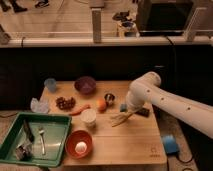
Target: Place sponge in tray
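Observation:
The sponge (123,107) is a small light-blue block held in my gripper above the wooden table, right of the orange fruit and against my white arm. My gripper (120,119) hangs low over the table with the sponge in its fingers. The green tray (56,126) sits at the front left, partly off the table's left edge, with a fork and other utensils in it. It is well to the left of my gripper.
A white cup (88,117), a carrot (80,109), an orange fruit (101,104) and a small metal cup (109,97) lie between gripper and tray. An orange bowl (80,143) stands beside the tray. A purple bowl (85,85), pale blue cup (50,84) and grapes (65,103) sit behind. A larger blue pad (169,143) is at the right.

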You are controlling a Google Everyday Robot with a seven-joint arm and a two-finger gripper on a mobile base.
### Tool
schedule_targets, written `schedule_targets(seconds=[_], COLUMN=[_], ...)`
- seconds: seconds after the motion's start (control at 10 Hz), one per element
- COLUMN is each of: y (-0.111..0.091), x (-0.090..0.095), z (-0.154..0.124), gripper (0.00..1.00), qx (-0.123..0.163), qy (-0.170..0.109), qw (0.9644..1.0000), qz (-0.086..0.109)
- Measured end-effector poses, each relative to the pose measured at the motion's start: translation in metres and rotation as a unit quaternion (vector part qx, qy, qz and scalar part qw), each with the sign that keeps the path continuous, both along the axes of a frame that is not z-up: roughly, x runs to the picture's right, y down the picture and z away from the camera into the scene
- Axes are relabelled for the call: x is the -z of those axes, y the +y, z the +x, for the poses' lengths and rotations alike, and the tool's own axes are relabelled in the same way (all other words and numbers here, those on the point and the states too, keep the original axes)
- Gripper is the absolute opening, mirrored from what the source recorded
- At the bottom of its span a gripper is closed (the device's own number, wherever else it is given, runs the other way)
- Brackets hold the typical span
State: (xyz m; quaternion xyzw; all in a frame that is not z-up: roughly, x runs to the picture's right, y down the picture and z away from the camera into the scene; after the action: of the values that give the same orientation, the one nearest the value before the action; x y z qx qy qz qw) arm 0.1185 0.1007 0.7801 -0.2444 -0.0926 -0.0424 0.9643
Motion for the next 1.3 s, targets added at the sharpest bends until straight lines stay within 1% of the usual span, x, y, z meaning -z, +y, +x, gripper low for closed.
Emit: schedule_targets(seconds=[0.1,0.2,0.3,0.5,0.7,0.8,0.9,1.1,1.3], y=[-0.007,-0.008,-0.006,-0.001,0.006,0.01,0.012,0.017,0.024], x=[-0.001,0.0,0.005,0.021,0.045,0.057,0.066,0.09,0.109], z=[-0.008,-0.011,-0.017,-0.047,-0.098,-0.129,-0.148,-0.204,-0.249], gripper=[0.0,0.0,0.0,0.0,0.0,0.0,0.0,0.0,0.0], qx=[0.005,0.016,0.029,0.061,0.107,0.132,0.147,0.191,0.226], qy=[-0.005,-0.01,-0.019,-0.044,-0.081,-0.101,-0.113,-0.152,-0.188], qw=[1.0,0.9998,0.9994,0.997,0.9905,0.9854,0.9815,0.9678,0.9535], qz=[0.001,0.002,0.006,0.017,0.031,0.04,0.046,0.062,0.069])
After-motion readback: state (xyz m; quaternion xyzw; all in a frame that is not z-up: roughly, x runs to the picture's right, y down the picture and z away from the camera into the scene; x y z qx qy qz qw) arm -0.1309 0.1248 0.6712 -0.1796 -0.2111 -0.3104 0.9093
